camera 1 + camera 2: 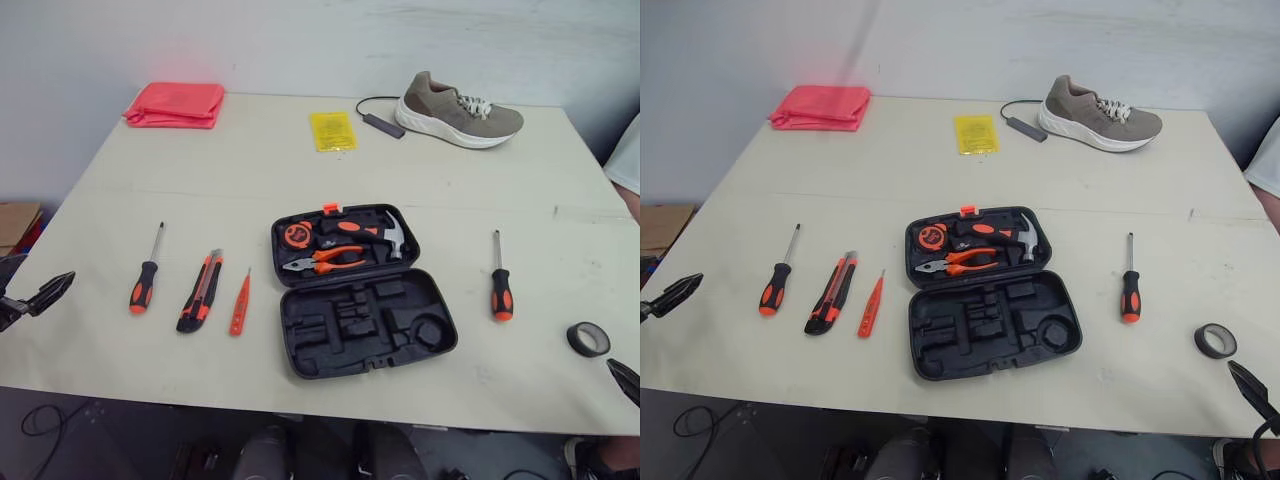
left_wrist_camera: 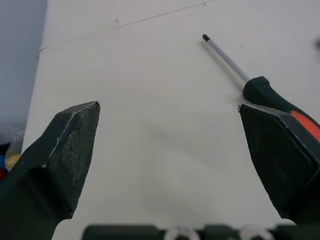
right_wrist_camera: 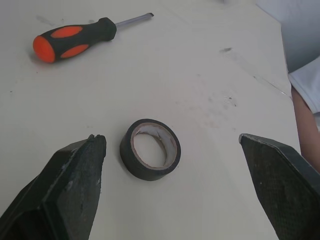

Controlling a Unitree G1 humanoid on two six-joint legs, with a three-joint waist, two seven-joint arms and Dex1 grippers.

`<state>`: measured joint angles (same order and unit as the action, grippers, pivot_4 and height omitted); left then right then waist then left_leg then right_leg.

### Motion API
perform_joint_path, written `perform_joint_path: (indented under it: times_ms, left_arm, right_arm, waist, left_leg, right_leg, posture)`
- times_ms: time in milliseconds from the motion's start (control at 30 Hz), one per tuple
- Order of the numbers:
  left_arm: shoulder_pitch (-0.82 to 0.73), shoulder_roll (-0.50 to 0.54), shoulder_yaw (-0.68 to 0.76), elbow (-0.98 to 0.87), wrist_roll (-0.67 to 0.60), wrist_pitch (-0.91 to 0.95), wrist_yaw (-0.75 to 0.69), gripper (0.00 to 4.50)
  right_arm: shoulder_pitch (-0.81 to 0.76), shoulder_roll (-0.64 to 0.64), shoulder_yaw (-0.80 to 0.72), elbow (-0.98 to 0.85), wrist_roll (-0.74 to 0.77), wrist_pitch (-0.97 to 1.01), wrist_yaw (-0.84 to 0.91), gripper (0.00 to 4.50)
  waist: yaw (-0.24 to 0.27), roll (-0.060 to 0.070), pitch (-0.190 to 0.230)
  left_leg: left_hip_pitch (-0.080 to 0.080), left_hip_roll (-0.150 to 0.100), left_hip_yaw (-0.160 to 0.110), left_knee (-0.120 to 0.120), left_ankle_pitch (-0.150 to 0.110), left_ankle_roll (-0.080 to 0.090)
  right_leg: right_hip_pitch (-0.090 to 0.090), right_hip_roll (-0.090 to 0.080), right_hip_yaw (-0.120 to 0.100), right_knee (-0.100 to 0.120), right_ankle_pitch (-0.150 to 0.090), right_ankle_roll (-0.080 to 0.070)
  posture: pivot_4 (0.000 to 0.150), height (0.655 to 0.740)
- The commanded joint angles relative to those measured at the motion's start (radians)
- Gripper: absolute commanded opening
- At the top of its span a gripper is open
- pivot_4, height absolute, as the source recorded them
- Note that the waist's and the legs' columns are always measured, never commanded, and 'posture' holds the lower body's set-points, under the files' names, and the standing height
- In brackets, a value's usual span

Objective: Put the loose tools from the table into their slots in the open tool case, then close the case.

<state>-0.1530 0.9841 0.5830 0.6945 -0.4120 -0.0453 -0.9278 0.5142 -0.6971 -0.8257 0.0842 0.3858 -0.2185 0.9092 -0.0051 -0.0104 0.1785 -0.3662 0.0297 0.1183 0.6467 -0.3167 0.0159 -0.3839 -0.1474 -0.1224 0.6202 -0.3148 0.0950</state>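
Note:
The black tool case lies open mid-table; a tape measure, pliers and a hammer sit in its far half, and the near half's slots are empty. Left of it lie a screwdriver, a utility knife and an orange tester pen. On the right are a second screwdriver and a black tape roll. My left gripper hangs open over the table, just inside its left edge, short of the left screwdriver. My right gripper is open just before the tape roll.
At the far side are a pink folded cloth, a yellow packet, a beige shoe and a small black dongle with a cable. A person's sleeve shows at the right edge.

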Motion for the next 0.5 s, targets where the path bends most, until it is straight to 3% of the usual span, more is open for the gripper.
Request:
perform_joint_path:
  times_ms: [33, 200, 300, 467, 500]
  left_arm:
    - [0.020, -0.008, 0.035, -0.095, -0.035, 0.033, 0.008, 4.50]
    - [0.102, -0.075, -0.019, -0.437, -0.101, 0.166, -0.010, 4.50]
    - [0.117, -0.121, -0.122, -0.713, -0.134, 0.291, 0.032, 4.50]
    - [0.049, -0.120, -0.295, -0.882, -0.085, 0.434, 0.066, 4.50]
    - [0.041, -0.125, -0.334, -0.907, -0.060, 0.454, 0.084, 4.50]
  right_arm:
    - [-0.014, -0.020, -0.005, -0.036, 0.031, 0.021, -0.004, 4.46]
    - [-0.056, -0.070, 0.053, -0.208, 0.117, 0.166, 0.042, 4.46]
    - [-0.135, -0.156, 0.150, -0.294, 0.138, 0.309, 0.043, 4.46]
    - [-0.367, -0.282, 0.363, -0.284, 0.086, 0.487, 0.027, 4.46]
    - [-0.419, -0.299, 0.413, -0.270, 0.069, 0.509, 0.030, 4.23]
  waist:
    - [0.000, 0.000, 0.000]
    - [0.000, 0.001, 0.001]
    - [0.002, 0.001, 0.001]
    - [0.004, 0.001, 0.001]
    - [0.004, 0.001, 0.001]
  left_leg:
    - [0.000, 0.000, 0.000, 0.000, 0.000, 0.000]
    - [0.000, 0.000, 0.000, 0.000, 0.000, 0.000]
    - [0.000, 0.000, 0.000, 0.001, 0.000, 0.000]
    - [-0.002, 0.000, 0.000, 0.002, 0.006, -0.001]
    - [-0.002, 0.000, 0.001, 0.002, 0.006, 0.000]
  right_leg:
    - [0.000, 0.000, 0.000, 0.000, 0.000, 0.000]
    - [0.000, 0.000, 0.002, 0.001, 0.000, 0.000]
    - [0.000, 0.000, 0.003, 0.001, 0.000, 0.000]
    - [-0.001, 0.001, 0.002, 0.001, 0.000, 0.000]
    - [-0.001, 0.002, 0.002, 0.001, 0.000, 0.000]
  posture:
    - [0.150, 0.7400]
    - [0.150, 0.7400]
    - [0.150, 0.7400]
    - [0.150, 0.7400]
    - [0.150, 0.7400]
